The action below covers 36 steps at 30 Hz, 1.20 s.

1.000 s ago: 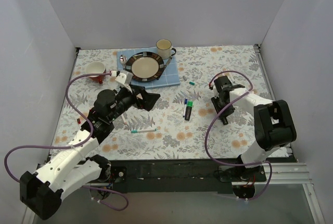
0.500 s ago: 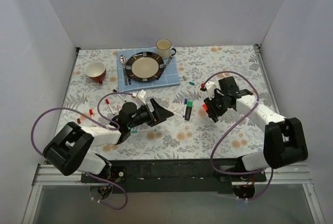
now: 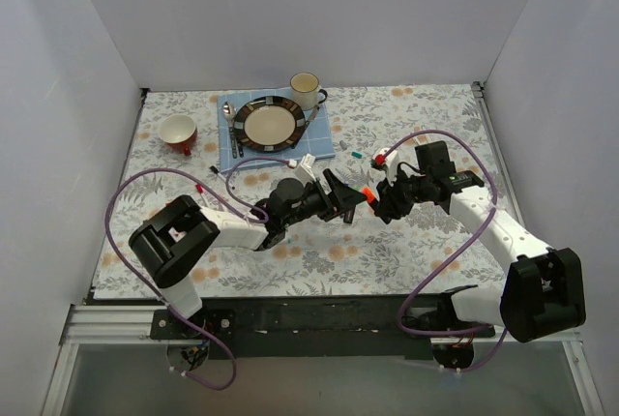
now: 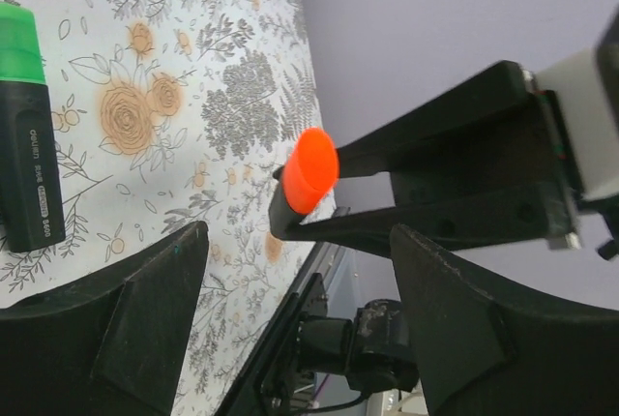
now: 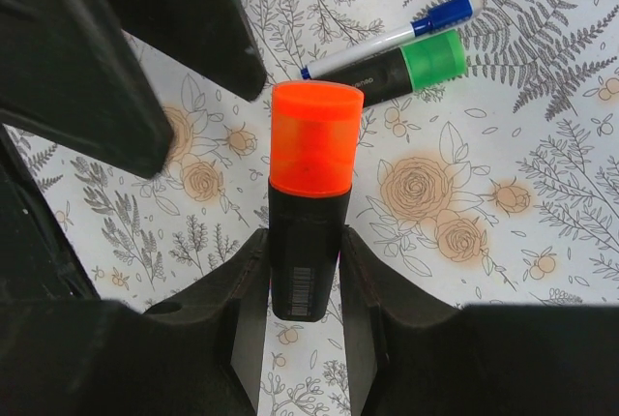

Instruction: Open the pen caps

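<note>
The right gripper [image 5: 305,242] is clenched on the barrel of a black marker [image 5: 305,271], held off the flowered table [image 3: 435,116], with the orange cap [image 5: 311,135] still on and poking past its fingertips. The left gripper [image 4: 295,242] faces it, jaws spread wide, the cap just ahead of them and touching neither

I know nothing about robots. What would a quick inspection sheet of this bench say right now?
Surface: flowered tablecloth, flat.
Job's things: orange-capped marker, cap still on; green-capped marker and blue-capped pen lying side by side; teal cap loose.
Clutter: plate on blue cloth, mug, red cup.
Claws: right claw shut on the orange-capped marker's black barrel; left claw open, facing its cap.
Cables: purple cables loop over the cloth from both arms.
Surroundings: plain pale walls.
</note>
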Tool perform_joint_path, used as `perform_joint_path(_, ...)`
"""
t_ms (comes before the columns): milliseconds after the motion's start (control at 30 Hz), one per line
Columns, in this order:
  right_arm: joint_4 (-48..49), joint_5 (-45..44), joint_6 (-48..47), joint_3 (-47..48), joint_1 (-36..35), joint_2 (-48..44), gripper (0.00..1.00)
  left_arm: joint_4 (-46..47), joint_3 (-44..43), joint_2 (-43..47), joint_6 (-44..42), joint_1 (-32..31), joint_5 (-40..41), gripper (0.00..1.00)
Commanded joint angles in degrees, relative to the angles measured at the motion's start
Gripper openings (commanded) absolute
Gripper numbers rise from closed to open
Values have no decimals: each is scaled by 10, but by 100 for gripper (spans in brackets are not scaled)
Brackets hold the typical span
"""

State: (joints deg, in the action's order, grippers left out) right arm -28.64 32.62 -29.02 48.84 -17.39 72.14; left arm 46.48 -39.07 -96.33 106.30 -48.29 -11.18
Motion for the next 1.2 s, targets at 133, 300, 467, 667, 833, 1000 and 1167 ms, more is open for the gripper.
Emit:
perform_joint_path(133,-7,50,-12,-9,0,-11,1,-80,-83,-32,-50,-48,131,73)
perform_joint_path(300,-11,59,-13,-9,1,-16,1,-138,-120,-47,-79,-71,203,68)
perform_joint_path(467,-12,67,-14,-9,1,-15,1,-145,-137,-59,-117,-79,244,55)
perform_joint_path(667,-12,68,-13,-9,1,-7,1,-148,-148,-59,-160,-86,268,38)
perform_joint_path(833,-13,73,-13,-9,1,-3,1,-137,-145,-54,-183,-87,283,32)
perform_joint_path(1000,-13,76,-10,-9,2,1,1,-118,-134,-48,-189,-87,277,26)
perform_joint_path(1167,-10,84,-2,-9,4,5,1,-90,-123,-46,-183,-87,262,11)
